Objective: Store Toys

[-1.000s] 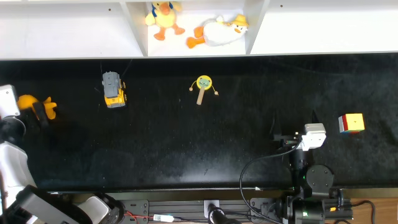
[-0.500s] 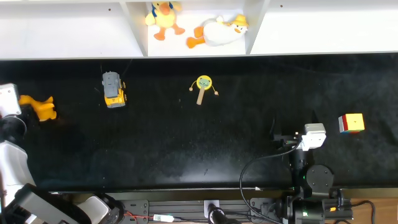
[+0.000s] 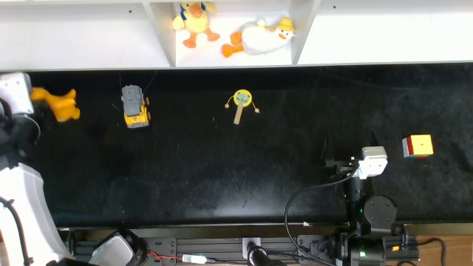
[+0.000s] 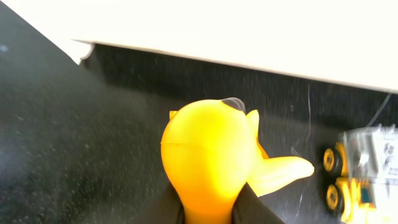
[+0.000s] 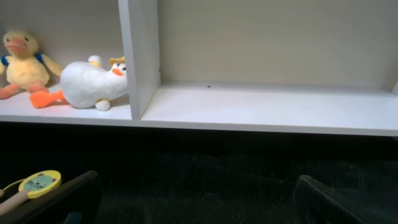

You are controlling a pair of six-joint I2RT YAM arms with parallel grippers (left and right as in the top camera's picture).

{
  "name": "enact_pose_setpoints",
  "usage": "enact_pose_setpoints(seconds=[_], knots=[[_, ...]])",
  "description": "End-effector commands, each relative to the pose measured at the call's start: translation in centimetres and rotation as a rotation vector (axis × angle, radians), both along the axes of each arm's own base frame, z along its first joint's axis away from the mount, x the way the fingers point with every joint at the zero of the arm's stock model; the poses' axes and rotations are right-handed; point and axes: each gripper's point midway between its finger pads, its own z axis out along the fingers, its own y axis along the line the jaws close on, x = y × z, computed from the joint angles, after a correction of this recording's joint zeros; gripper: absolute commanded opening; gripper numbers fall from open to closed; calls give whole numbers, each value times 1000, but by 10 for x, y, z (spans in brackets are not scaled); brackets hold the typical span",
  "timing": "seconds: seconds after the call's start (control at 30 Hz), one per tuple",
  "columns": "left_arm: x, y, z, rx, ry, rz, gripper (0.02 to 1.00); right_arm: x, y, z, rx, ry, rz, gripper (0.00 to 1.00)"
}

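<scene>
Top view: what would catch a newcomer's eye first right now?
The glossy yellow toy animal gripped in the left gripper, at the far left of the black table near the white shelf. Next, the yellow plush duck and white plush goose in the shelf's middle compartment.

A test lab bench — black mat [image 3: 222, 170], white shelf [image 3: 81, 37], loose cables [image 3: 310, 198].

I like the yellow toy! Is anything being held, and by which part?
Left end effector pinches the yellow toy by one end; right end effector holds nothing.
</scene>
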Motion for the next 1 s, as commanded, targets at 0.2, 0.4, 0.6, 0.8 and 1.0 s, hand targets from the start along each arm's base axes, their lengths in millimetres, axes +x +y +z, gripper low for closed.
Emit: enact_pose_setpoints(seconds=[0.2,0.4,0.6,0.8,1.0], knots=[[28,2,69,63,-137,94,167,0,-1,-4,5,1,-3,996],[58,6,73,80,-106,119,165,0,-1,-4,5,2,-4,996],[82,21,62,65,-50,151,163,0,-1,-4,5,1,-4,996],[106,27,56,55,-38,142,154,0,-1,-4,5,1,-4,996],[122,23,48,52,-30,121,152,0,-1,-4,5,1,-4,998]])
